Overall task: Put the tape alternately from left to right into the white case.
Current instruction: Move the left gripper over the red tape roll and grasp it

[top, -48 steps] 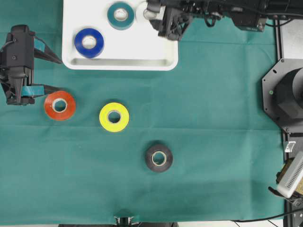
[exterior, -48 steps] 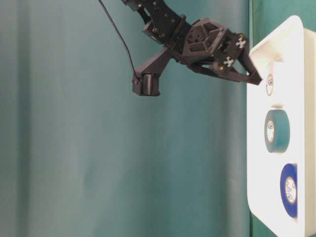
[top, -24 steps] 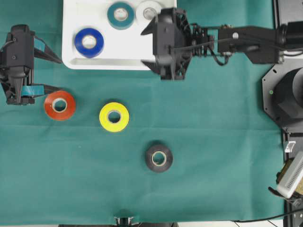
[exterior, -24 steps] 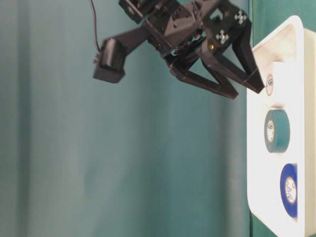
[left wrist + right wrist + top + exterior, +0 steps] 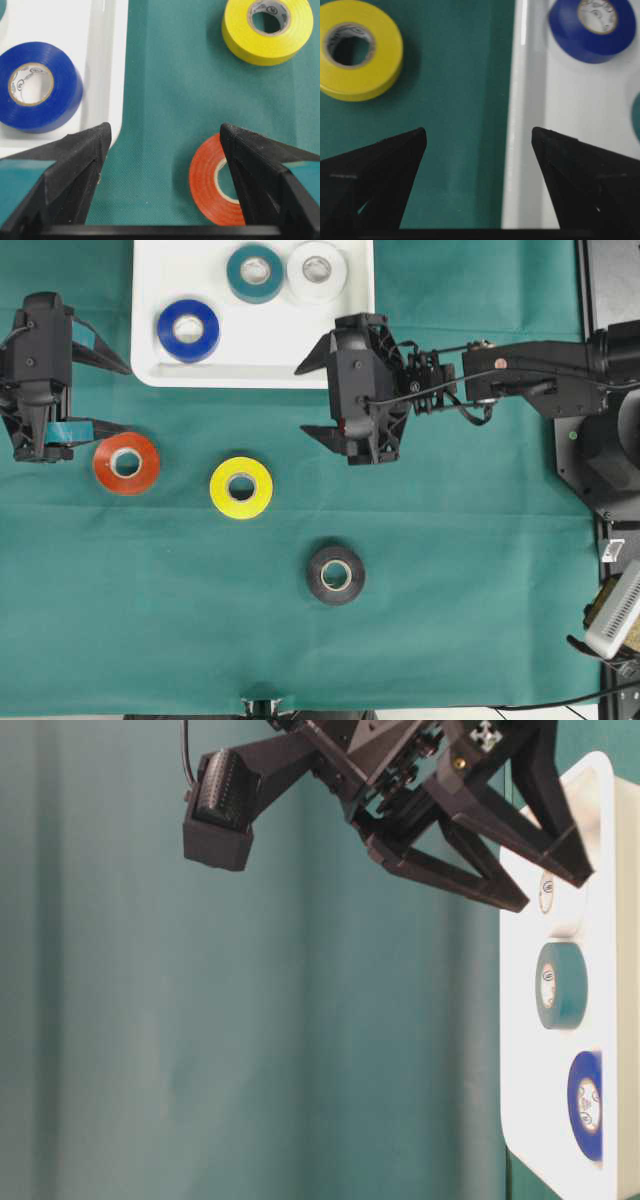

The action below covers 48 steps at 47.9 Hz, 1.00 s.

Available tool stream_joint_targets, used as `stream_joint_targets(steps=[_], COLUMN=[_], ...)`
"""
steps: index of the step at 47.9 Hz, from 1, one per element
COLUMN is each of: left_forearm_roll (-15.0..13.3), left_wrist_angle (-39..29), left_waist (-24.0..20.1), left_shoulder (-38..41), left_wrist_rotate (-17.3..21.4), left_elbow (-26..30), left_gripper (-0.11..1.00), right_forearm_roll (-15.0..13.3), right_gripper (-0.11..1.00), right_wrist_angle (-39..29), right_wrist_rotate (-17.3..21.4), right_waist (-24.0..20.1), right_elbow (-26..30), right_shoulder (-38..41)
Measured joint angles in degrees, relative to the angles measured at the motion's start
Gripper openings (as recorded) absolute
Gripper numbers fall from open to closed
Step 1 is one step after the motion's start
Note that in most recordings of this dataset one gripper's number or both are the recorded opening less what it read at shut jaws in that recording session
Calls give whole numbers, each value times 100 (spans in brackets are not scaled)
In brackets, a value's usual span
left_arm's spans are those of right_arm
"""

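Since your right gripper point(image 5: 312, 398) hangs spread and empty at center frame, a hasty descent could nudge the yellow roll point(image 5: 241, 487) away.

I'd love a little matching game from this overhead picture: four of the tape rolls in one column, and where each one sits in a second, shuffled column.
Rolls:
1. white tape roll
2. blue tape roll
3. red tape roll
4. black tape roll

Places:
A. on the green cloth, right beside the left gripper
B. inside the white case, next to the teal tape roll
C. on the green cloth, lowest in the picture, alone
D. inside the white case, near its lower left corner

Pairs: 1-B, 2-D, 3-A, 4-C
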State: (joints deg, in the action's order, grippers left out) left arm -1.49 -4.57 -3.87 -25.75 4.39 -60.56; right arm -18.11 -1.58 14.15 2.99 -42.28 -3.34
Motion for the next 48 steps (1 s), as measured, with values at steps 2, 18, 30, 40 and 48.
stream_joint_targets(steps=[2, 18, 30, 40, 48], left_forearm_roll=[9, 0, 0, 0, 0], left_wrist_angle=[0, -9, -26, -26, -35], left_waist=[0, 0, 53, 281, 466], left_shoulder=[9, 9, 9, 88, 281], left_wrist_rotate=[0, 0, -79, -510, -773], left_elbow=[0, 0, -9, -62, -123], left_gripper=[99, 99, 99, 99, 99], right_forearm_roll=[0, 0, 0, 0, 0], right_gripper=[80, 80, 80, 80, 80], right_wrist_angle=[18, 255, 272, 272, 272], right_wrist_rotate=[44, 255, 272, 272, 272], right_waist=[-26, -237, -237, -237, -237], right_elbow=[-18, -167, -176, -176, -176], right_shoulder=[-9, -9, -9, -9, -9])
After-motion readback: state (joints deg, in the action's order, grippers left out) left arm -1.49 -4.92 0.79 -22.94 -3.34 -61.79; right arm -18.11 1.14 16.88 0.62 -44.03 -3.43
